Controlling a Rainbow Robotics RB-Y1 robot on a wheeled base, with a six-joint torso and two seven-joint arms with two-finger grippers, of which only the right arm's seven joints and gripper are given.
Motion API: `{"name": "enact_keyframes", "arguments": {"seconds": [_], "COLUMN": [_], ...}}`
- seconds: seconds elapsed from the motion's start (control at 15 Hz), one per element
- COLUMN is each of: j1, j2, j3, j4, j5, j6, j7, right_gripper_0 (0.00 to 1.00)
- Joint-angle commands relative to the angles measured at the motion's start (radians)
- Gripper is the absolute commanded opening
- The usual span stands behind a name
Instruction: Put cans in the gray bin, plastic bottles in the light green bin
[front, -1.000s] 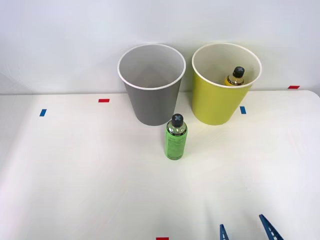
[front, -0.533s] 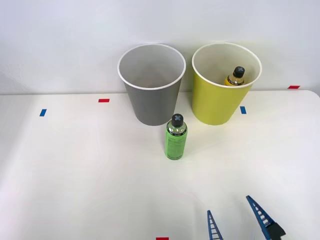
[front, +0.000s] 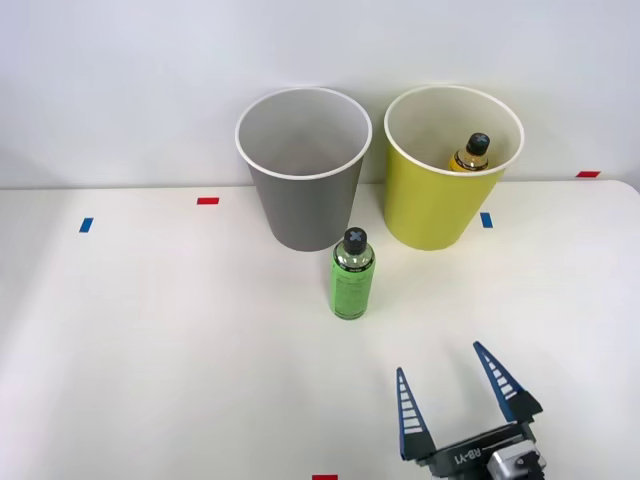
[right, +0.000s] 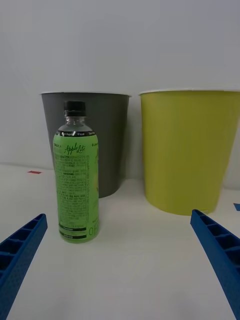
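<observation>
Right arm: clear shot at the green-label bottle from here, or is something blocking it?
Probably yes. The right gripper is open and the green-label bottle stands upright on bare table ahead and to its left. The gray bin and light green bin stand behind it.

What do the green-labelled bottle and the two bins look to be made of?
Green-labelled bottle: likely clear plastic, see-through shoulder, glossy printed wrap, black screw cap. Gray bin and light green bin: smooth, matte, evenly coloured walls with thin white rims, probably moulded plastic, though coated card cannot be ruled out.
</observation>
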Motion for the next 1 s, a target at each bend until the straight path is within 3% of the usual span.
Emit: {"name": "enact_keyframes", "arguments": {"seconds": [0.07,0.53,1.0], "j1": [-0.075,-0.213,-0.316], "j2": [0.014,0.063,0.112], "j3": [0.001,0.005,-0.002], "j4": [0.0,0.0,0.0], "j5": [-0.012,-0.098,-0.26], "j6": [0.079,0.25,0.354], "j7": [0.008,0.04,0.113], "right_gripper_0": [1.0,1.0,1.0]}}
